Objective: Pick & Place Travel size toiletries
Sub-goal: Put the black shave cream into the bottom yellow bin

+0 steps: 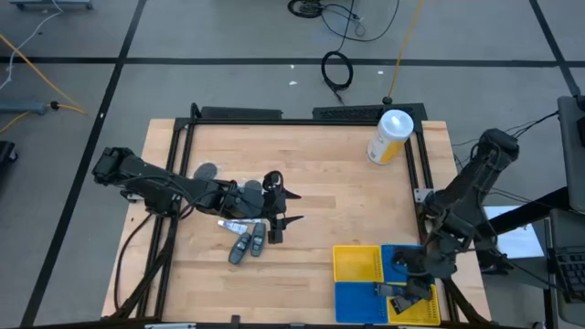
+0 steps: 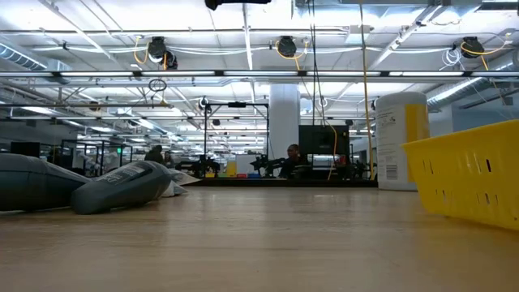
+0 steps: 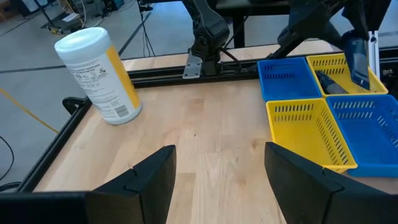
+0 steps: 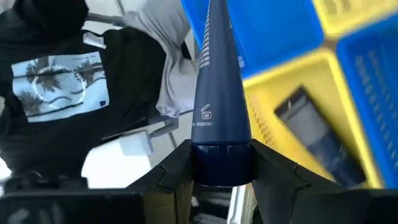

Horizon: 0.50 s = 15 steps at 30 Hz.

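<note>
My right claw point(image 4: 221, 163), pinching a dark blue tube point(image 4: 219, 118) over the bench-corner bins point(image 1: 358, 265), must next lower and release.

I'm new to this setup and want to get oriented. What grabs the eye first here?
The yellow and blue baskets at the table's near right corner, with the right claw shut on a dark blue tube over them. At the far right stands a white-and-yellow canister. Left of centre, the open left claw hovers by grey toiletries.
</note>
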{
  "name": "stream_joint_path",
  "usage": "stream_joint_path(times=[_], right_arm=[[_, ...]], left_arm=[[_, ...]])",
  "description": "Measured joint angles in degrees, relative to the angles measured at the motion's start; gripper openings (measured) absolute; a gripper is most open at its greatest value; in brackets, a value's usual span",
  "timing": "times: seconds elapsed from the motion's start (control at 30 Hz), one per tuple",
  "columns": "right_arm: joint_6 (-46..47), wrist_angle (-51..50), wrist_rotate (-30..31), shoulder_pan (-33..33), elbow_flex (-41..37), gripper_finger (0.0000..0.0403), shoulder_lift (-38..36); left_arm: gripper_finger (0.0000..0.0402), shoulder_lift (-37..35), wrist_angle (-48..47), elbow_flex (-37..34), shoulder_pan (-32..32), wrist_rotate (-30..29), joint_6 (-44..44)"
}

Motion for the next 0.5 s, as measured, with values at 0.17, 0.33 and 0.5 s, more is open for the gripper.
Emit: stream_joint_path(times=[0.17,0.33,0.5], right_arm=[[11.08,-1.24,0.11,3.82,0.0,0.0119,0.0],[21.07,-1.04,0.1,7.79,0.0,0.0119,0.0],[31.38,-0.47,-1.33,10.78,0.03,0.0119,0.05]], left_arm=[[0.0241,0.0,-0.47,0.0,0.0,-0.03,0.15],[0.0241,0.0,-0.7,0.0,0.0,-0.04,0.32],[0.0241,0.0,-1.1,0.0,0.0,-0.04,0.08]])
